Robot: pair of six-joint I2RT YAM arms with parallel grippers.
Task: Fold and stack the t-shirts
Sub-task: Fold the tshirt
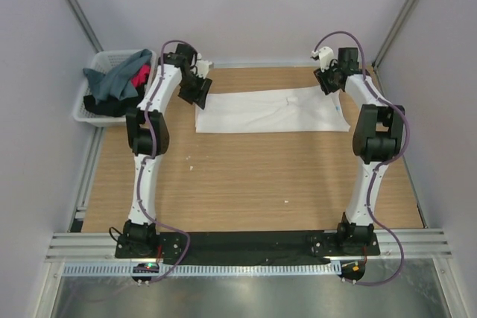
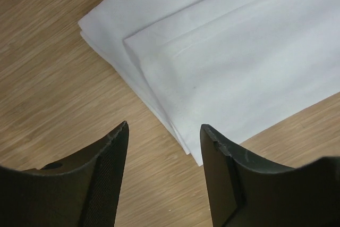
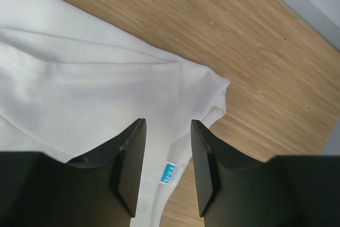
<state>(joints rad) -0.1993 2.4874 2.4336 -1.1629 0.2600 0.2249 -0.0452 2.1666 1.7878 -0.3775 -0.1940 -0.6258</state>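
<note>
A white t-shirt [image 1: 270,111] lies folded into a long strip across the far part of the table. My left gripper [image 1: 195,88] is open and empty, just above the strip's left end; the left wrist view shows the shirt's layered corner [image 2: 223,51] just ahead of my fingers [image 2: 114,152]. My right gripper [image 1: 330,80] is open and empty above the strip's right end; the right wrist view shows the shirt [image 3: 95,73] with its small blue label [image 3: 168,173] between the fingers. Grey-teal [image 1: 115,78], pink-red [image 1: 140,76] and black [image 1: 104,104] t-shirts lie heaped in the basket.
A white lattice basket [image 1: 88,113] stands off the table's far left corner. The wooden table [image 1: 246,176] ends at a metal rail in front. Grey walls close in behind and at both sides.
</note>
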